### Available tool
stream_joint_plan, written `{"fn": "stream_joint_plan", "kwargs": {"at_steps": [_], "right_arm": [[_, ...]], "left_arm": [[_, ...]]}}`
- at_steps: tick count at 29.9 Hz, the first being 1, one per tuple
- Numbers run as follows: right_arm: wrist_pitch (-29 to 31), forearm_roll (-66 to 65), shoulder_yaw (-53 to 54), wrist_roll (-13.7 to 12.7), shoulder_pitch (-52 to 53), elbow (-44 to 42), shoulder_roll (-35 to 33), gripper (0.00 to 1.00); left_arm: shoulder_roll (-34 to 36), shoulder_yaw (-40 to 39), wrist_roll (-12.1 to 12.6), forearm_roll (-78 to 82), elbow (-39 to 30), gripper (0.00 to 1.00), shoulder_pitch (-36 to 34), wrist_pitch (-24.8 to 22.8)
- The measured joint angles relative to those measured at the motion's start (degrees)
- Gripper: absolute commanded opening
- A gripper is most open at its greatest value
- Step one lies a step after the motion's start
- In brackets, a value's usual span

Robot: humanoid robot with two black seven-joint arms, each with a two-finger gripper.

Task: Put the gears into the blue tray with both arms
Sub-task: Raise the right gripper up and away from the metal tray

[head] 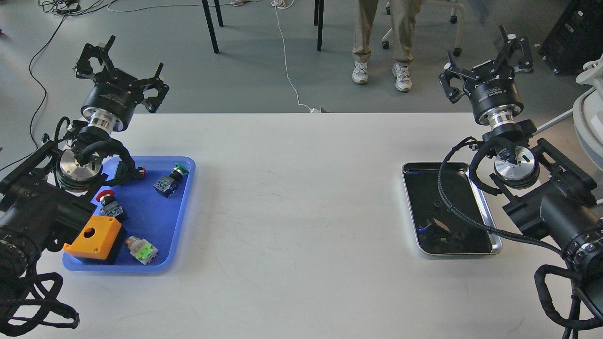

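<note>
The blue tray [181, 221] lies at the table's left and holds an orange box [94, 235] and several push-buttons. I see no gear in it. Two small dark round gears [437, 205] [458, 236] show faintly on the dark floor of the silver tray [492, 235] at the right. My left gripper [120, 70] is raised beyond the blue tray's far left corner, open, with nothing in it. My right gripper [485, 61] is raised beyond the silver tray's far edge, also open with nothing in it.
A red-capped button [104, 197], a green-capped button [172, 178] and a green-based part [141, 249] share the blue tray. A dark reflection or object [435, 226] sits in the silver tray. A person's legs [381, 42] and chair legs stand beyond the table.
</note>
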Motion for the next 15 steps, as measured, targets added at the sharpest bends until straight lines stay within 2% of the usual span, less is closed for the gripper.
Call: {"fn": "stream_joint_plan", "kwargs": {"at_steps": [6,15], "right_arm": [[-0.1,0.0,-0.7,-0.1,0.9,0.2,-1.9,0.99],[-0.1,0.0,-7.9,-0.3,7.7,1.0,-10.3,0.99]], "left_arm": [[-0.1,-0.1,0.0,0.0,0.0,0.98,0.0,0.0],[-0.2,-0.1,0.1,0.1,-0.1,0.98,-0.1,0.0]]}}
